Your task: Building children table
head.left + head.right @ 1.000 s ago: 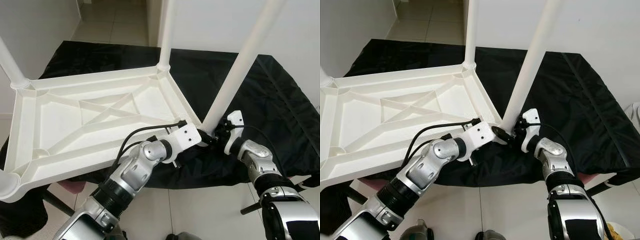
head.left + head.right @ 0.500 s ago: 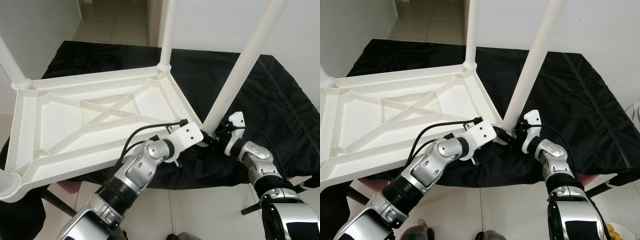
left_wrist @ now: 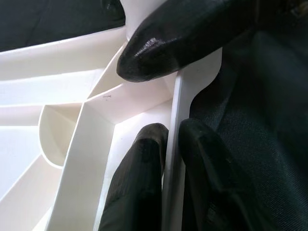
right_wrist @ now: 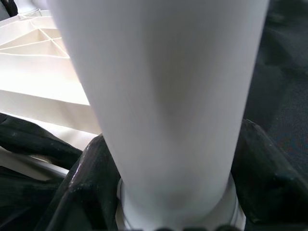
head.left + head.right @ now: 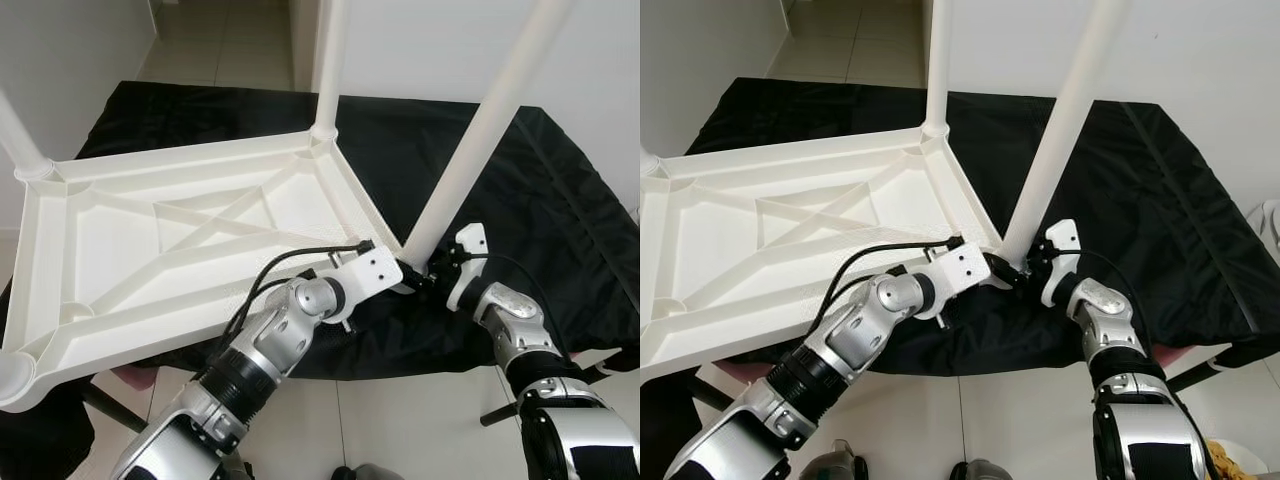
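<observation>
Left gripper (image 3: pixel 166 159) pinching tabletop rim (image 3: pixel 175 125) — right gripper (image 4: pixel 168 192) clasping leg (image 4: pixel 159 96).

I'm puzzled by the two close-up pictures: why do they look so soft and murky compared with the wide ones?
Left wrist view: the black fingers sit too near the lens, so they blur, with glare on one tip. Right wrist view: the white leg is shaded grey and soft. Eye views: daylight is even and the upturned table and black cloth look sharp.
</observation>
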Robot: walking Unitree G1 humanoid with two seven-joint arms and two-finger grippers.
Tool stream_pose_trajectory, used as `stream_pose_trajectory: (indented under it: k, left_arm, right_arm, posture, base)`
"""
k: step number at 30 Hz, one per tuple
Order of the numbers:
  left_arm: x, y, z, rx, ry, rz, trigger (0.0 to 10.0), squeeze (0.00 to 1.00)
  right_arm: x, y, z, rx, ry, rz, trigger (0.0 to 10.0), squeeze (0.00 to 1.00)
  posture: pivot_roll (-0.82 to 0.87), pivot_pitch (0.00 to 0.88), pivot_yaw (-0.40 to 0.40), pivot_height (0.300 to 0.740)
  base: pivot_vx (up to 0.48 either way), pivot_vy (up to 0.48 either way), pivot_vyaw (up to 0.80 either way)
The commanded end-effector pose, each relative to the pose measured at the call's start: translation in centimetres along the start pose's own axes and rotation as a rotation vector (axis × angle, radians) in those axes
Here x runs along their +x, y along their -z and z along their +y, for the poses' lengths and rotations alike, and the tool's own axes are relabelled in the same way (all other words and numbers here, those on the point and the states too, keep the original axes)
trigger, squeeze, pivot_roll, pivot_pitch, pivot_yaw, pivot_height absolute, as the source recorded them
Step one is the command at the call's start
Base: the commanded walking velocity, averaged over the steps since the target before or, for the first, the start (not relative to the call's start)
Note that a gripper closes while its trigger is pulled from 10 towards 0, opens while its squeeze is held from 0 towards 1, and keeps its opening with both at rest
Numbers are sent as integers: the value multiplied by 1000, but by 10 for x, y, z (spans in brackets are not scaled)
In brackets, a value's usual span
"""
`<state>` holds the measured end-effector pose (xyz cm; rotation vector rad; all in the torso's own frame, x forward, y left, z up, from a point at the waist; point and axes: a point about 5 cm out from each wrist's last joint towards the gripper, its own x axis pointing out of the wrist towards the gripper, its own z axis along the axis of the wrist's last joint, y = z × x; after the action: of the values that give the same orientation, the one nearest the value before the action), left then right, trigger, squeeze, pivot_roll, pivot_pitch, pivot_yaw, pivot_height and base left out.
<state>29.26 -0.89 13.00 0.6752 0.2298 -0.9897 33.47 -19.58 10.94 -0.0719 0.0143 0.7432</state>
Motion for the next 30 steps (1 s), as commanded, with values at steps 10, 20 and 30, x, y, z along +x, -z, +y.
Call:
stream_pose_trajectory:
  k: [10, 20, 30]
  left_arm:
    - [2, 15, -8, -23, 18, 71, 10000, 0]
    - [0, 12, -8, -18, 17, 53, 10000, 0]
    - [0, 12, -9, -24, 16, 46, 10000, 0]
  right_arm:
    - [6, 12, -1, 93, 228, 26, 0, 0]
    - [22, 16, 18, 126, 397, -6, 0, 0]
    - [30, 13, 27, 153, 754, 7, 0, 0]
  posture:
    - [63, 72, -38, 740]
    - [67, 77, -53, 740]
    - [65, 74, -61, 740]
  base:
    - [0, 0, 0]
    - [0, 0, 0]
    - [0, 0, 0]
